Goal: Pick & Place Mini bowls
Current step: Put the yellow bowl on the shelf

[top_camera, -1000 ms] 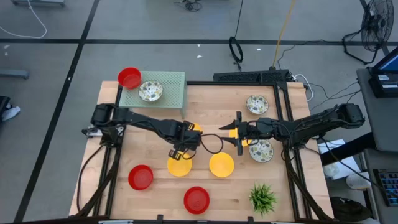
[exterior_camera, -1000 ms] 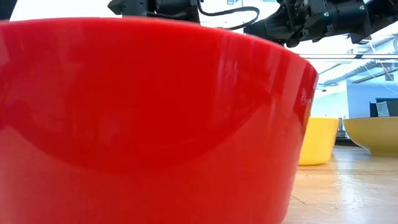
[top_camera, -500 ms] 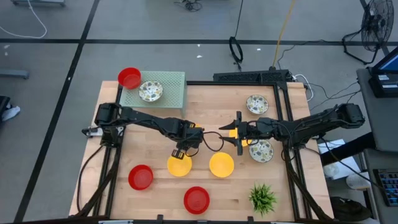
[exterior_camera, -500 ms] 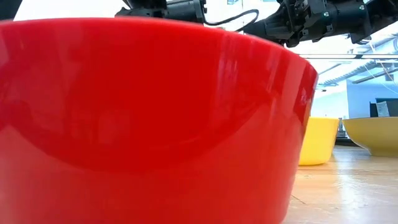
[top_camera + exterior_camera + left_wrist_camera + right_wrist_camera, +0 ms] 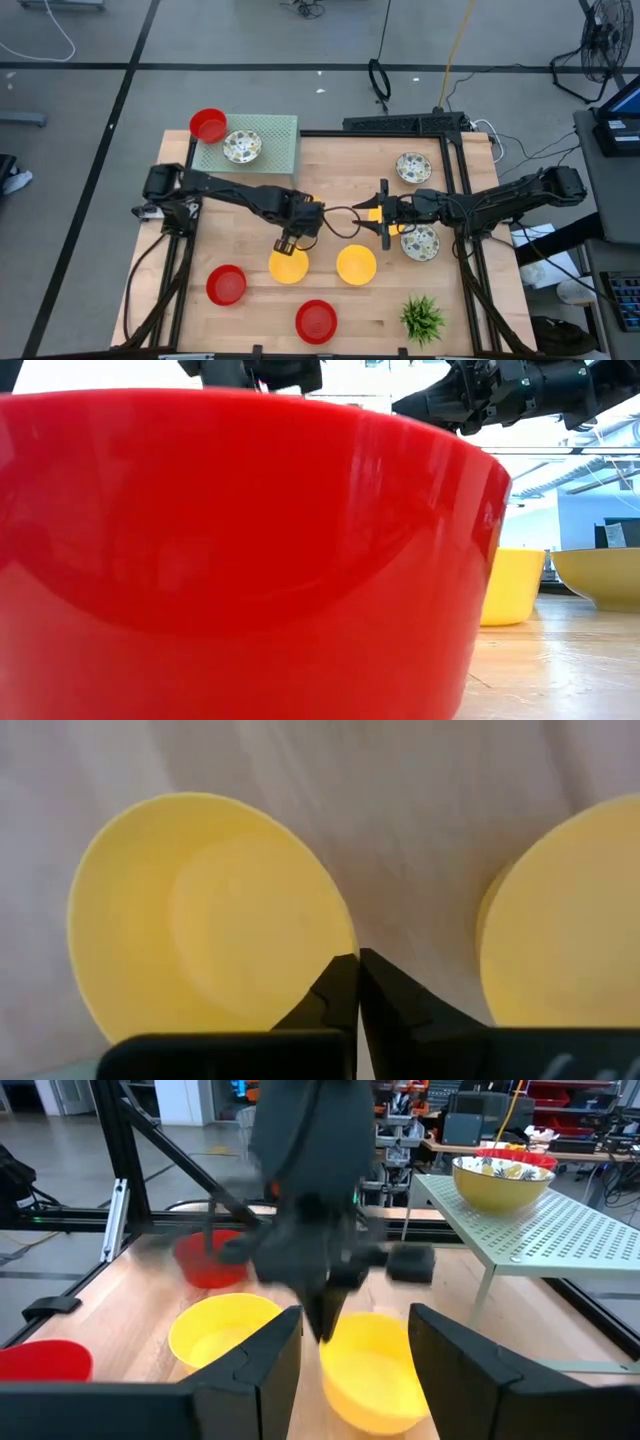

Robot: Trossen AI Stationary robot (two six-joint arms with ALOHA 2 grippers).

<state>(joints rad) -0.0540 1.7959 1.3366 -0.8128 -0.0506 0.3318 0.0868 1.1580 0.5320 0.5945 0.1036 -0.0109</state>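
The left gripper (image 5: 285, 243) sits mid-table right over the rim of a yellow bowl (image 5: 289, 265), and its fingers (image 5: 340, 988) are pressed together with the bowl's edge pinched between them. A second yellow bowl (image 5: 356, 264) sits just to its right on the wooden table (image 5: 250, 180). The right gripper (image 5: 385, 213) hangs near the table's middle with fingers (image 5: 250, 1365) partly open, holding nothing. A patterned bowl (image 5: 419, 242) lies under that arm, another (image 5: 412, 167) behind it, and a third (image 5: 242, 147) on the green perforated rack (image 5: 280, 135) beside a red bowl (image 5: 208, 125). Two more red bowls (image 5: 226, 285) (image 5: 316, 321) sit up front – plus a small plant (image 5: 422, 318).
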